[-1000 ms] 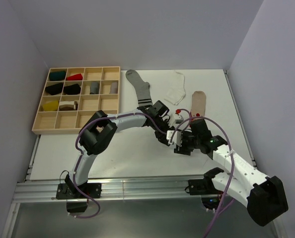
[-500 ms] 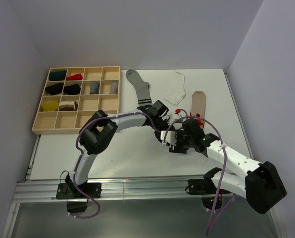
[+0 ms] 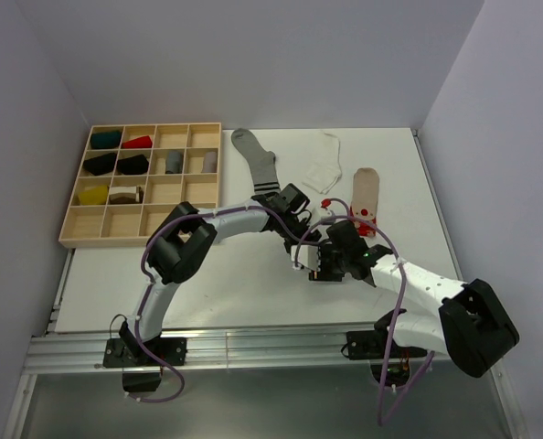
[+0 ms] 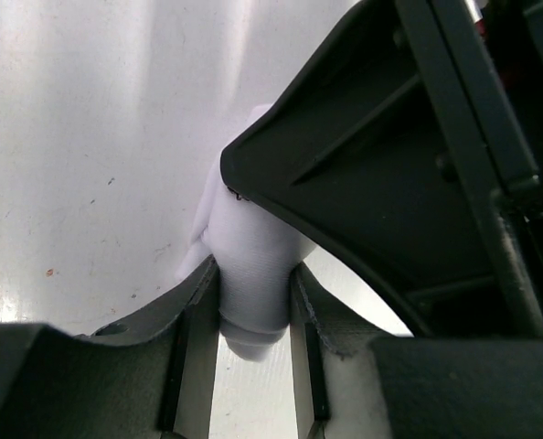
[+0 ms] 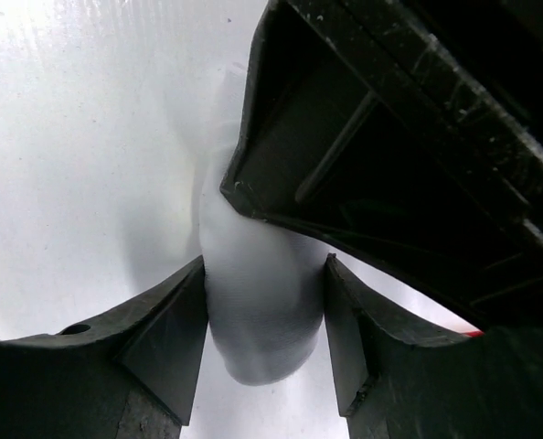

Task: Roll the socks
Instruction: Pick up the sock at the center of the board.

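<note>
Meeting over the counter in the top view, both sets of jaws crowd one spot. Left wrist: left jaws pinch the white sock roll so it cannot unwind. Right wrist: right jaws press that roll's sides, likely sharing the hold.

A flat white surface sits between three plain, pale grey-purple walls: a back wall, a left wall and a right wall. A wooden tray with little boxes lies on its left side. A shiny metal rail runs along the near edge, with grey floor below.
</note>
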You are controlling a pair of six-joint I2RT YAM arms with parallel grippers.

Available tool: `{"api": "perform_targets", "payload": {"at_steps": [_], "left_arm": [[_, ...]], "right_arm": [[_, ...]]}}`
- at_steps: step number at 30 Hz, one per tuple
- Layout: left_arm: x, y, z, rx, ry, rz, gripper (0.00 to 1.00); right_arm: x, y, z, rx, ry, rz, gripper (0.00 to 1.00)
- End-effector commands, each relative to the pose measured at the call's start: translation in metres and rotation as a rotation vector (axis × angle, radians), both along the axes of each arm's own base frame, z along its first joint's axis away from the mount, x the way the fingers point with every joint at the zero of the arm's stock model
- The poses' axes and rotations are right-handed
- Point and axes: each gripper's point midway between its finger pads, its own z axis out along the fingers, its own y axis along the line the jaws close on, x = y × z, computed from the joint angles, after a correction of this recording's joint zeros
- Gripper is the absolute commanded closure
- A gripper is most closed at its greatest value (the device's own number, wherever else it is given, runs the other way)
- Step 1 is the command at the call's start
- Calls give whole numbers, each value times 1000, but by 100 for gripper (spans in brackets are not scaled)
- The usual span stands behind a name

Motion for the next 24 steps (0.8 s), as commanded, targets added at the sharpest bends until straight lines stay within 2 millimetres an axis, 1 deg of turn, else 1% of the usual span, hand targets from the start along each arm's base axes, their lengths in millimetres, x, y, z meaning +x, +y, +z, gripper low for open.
{"api": "perform_targets", "payload": {"at_steps": [1,6,10,12,14,16,17,19,20,22,24], "left_arm": [[-38,31,-56,200,105,-42,94],[-42,29,-53,181,127,-61,94],[-46,27,-47,161,148,-76,94],[-48,27,-44,150,155,-83,94],[-49,25,-40,134,167,-89,94],[-53,23,-36,115,194,-102,93],[-52,22,-34,110,194,-100,92],[-52,20,-30,98,205,-97,90],[-51,20,-30,95,210,-88,87],[-48,18,-23,68,228,-82,84],[-44,15,-16,47,243,-65,80]], "right_arm": [[12,3,0,4,-49,-19,43],[12,5,-7,-9,-28,-14,45],[16,8,-6,-12,-25,-10,45],[17,8,-5,-20,-19,-9,56],[15,8,-8,-33,1,-10,70],[16,8,-8,-37,8,-9,73],[16,8,-8,-38,11,-9,78],[15,8,-8,-42,13,-9,81],[16,8,-8,-44,14,-10,85],[16,7,-8,-50,13,-9,87],[16,6,-8,-61,16,-11,90]]}}
